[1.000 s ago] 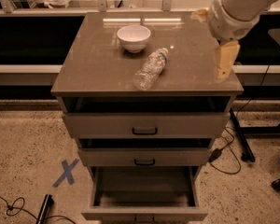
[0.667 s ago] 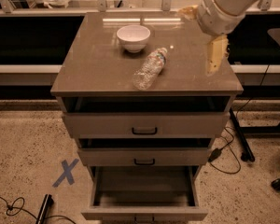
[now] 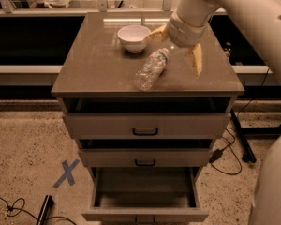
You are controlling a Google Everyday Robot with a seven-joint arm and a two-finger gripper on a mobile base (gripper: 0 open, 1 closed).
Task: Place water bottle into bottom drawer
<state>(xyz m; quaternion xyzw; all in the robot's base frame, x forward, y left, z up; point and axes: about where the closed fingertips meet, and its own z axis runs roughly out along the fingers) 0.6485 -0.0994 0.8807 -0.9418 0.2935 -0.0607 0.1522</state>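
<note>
The water bottle (image 3: 151,69), clear and crinkled with a white cap, lies on its side on the cabinet top (image 3: 98,64), cap pointing toward the back right. My gripper (image 3: 176,47) hovers over the cabinet top just right of the bottle's cap end. It is open, with one yellowish finger (image 3: 195,60) hanging down on the right and the other beside the white bowl. The bottom drawer (image 3: 145,215) is pulled out and looks empty inside.
A white bowl (image 3: 133,37) stands behind the bottle at the back of the top. The top drawer (image 3: 145,124) and middle drawer (image 3: 145,157) are slightly ajar. A blue X mark (image 3: 66,173) and cables (image 3: 14,206) lie on the floor at left.
My arm has swung left and forward across the cabinet top, bringing the gripper from the right edge to just beside the bottle's cap. The bottle and bowl have not moved.
</note>
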